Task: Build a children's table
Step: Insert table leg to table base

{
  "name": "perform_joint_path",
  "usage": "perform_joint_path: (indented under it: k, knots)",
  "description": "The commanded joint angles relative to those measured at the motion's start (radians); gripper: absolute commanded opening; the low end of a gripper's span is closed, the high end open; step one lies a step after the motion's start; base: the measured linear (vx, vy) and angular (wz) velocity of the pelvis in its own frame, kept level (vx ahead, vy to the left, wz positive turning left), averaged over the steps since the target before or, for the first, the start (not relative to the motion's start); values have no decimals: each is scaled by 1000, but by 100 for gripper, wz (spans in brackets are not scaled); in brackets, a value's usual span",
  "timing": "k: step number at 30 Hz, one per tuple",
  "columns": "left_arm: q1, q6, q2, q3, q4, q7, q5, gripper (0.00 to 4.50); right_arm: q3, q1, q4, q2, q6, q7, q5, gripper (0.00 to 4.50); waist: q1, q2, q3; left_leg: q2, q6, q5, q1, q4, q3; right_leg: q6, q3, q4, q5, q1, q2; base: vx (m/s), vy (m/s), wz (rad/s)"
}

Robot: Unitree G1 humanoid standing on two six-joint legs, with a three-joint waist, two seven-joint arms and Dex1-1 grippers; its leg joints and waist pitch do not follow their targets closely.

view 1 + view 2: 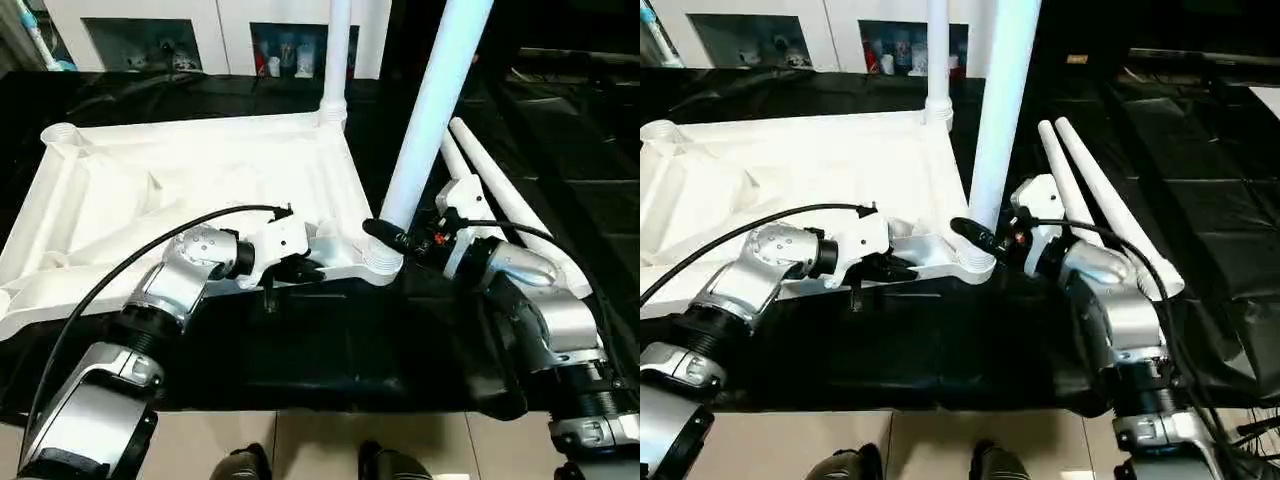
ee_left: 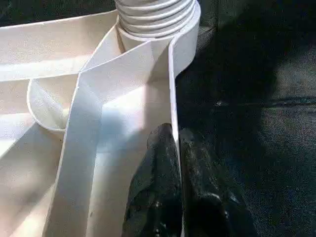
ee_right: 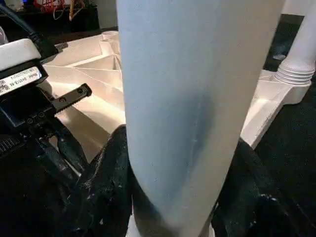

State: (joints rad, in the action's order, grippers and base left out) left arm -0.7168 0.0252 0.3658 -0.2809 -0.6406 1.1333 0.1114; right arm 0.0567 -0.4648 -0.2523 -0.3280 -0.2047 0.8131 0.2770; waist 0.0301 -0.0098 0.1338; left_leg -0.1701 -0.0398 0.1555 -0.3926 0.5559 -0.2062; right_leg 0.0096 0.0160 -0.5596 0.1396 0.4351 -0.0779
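Right hand (image 1: 385, 237): clamped round the leg (image 1: 430, 110) low, by its socket
Left hand (image 2: 175, 163): pinching the tabletop (image 1: 200, 175) rim
Handling: probably light, stiff, slick plastic, so grip low

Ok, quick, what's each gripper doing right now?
Left gripper: shut on the table top's near edge wall.
Right gripper: shut on the upright leg standing in the near corner socket.

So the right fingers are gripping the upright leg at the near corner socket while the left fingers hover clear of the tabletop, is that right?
Not quite. The left fingers are pinched on the tabletop's rim, as the left wrist view shows. The right fingers do grip the upright leg at the near corner socket.
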Motion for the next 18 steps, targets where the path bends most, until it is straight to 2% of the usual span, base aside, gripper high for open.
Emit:
perform_joint_path:
  k: [1, 5, 9, 12, 16, 18]
  knots:
    - [9, 19, 4, 5, 1, -33, -6, 0, 78, 67, -127, -1, -76, 11, -59, 183, -2, -6, -55, -57, 29, 383, 28, -78, 32, -153, -32, 84, 550, -22, -62, 0, 0, 0]
    - [3, 27, 10, 4, -11, -28, -3, 0, 55, 51, -159, 11, -69, -31, -66, 183, -5, -7, -54, -56, 15, 422, 30, -80, 35, -141, -30, 88, 588, -19, -62, 0, 0, 0]
    - [-10, 37, 18, 8, -29, -11, -8, 0, 15, 22, -190, 23, -92, -60, -40, 183, -8, -8, -51, -54, 4, 461, 30, -82, 41, -115, -28, 94, 657, -16, -64, 0, 0, 0]
    - [-19, 43, 24, 10, -41, -6, -7, 0, -2, 7, -209, 22, -105, -67, -31, 183, -10, -3, -49, -53, -6, 493, 36, -83, 46, -95, -26, 102, 709, -12, -65, 0, 0, 0]
    - [-25, 46, 27, 9, -45, -4, -6, 0, 10, 3, -227, 6, -88, -56, -50, 183, -11, -2, -49, -55, -12, 517, 38, -87, 48, -98, -22, 103, 698, -11, -64, 0, 0, 0]
    - [-25, 46, 27, 8, -45, -4, -6, 0, 16, 7, -223, 3, -87, -50, -53, 183, -11, 0, -51, -57, -14, 512, 37, -91, 47, -110, -21, 100, 649, -15, -63, 0, 0, 0]
